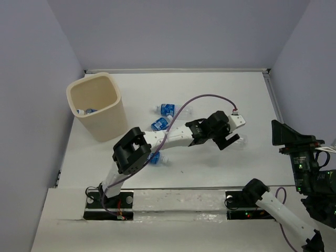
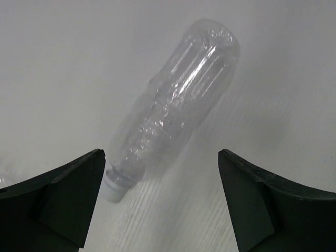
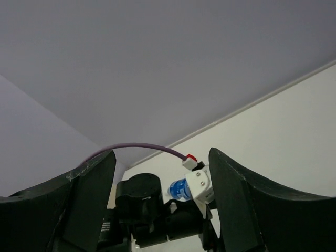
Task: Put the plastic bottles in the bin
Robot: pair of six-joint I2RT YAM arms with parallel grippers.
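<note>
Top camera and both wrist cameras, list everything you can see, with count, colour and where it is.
Bin: one, cream, far left of the table.
Bottle in bin: at least one, blue label, at the bottom.
Labelled bottles: three, clear with blue labels, mid-table; the nearest partly under the left arm.
Clear bottle: one, white cap, no label visible, lying right of centre.
Table: one, white.
Cables: two, purple, one looping along each arm.
Left arm: white and black, stretched rightward; jaws open above the clear bottle.
Right arm: near right corner; jaws open, empty.
</note>
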